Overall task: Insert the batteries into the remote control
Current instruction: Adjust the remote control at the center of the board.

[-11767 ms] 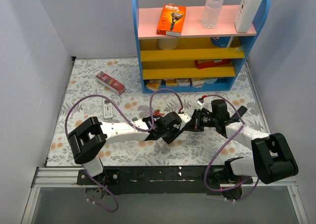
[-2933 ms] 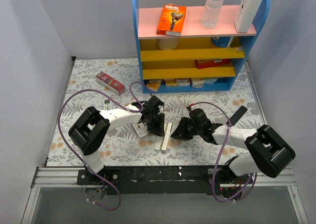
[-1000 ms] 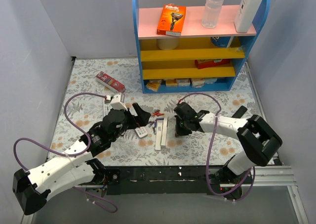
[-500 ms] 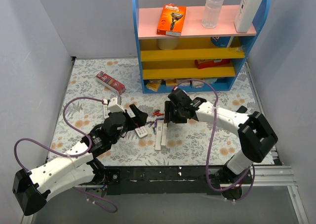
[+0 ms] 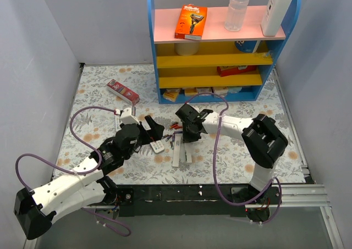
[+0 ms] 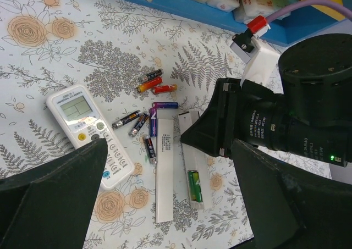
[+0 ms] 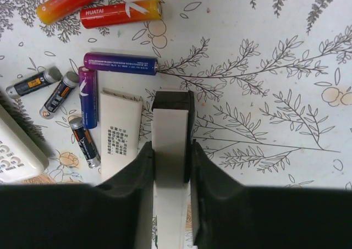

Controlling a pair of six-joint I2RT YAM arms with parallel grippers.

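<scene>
The remote control (image 6: 193,183) is a slim white bar lying back-up with its compartment open and a green cell inside. Its far end (image 7: 169,122) sits between my right gripper's (image 7: 169,150) fingers, which press both its sides. Beside it lies a long white cover plate (image 6: 164,177) with printed text. Loose batteries lie just beyond: red (image 6: 164,88), orange (image 6: 148,84), blue (image 7: 120,64), purple (image 7: 88,103) and black ones (image 6: 125,119). My left gripper (image 6: 169,144) hangs open and empty to the left of the cover plate. From above, the right gripper (image 5: 187,132) and left gripper (image 5: 153,129) face each other.
A wider white remote with a screen (image 6: 91,133) lies left of the batteries. A blue and yellow shelf unit (image 5: 220,45) stands at the back. A red box (image 5: 122,91) lies at the far left on the flowered cloth (image 5: 99,95).
My right gripper moved left and farther out to the remote's far end, opened, then closed on its sides. The left arm has risen and moved aside.
</scene>
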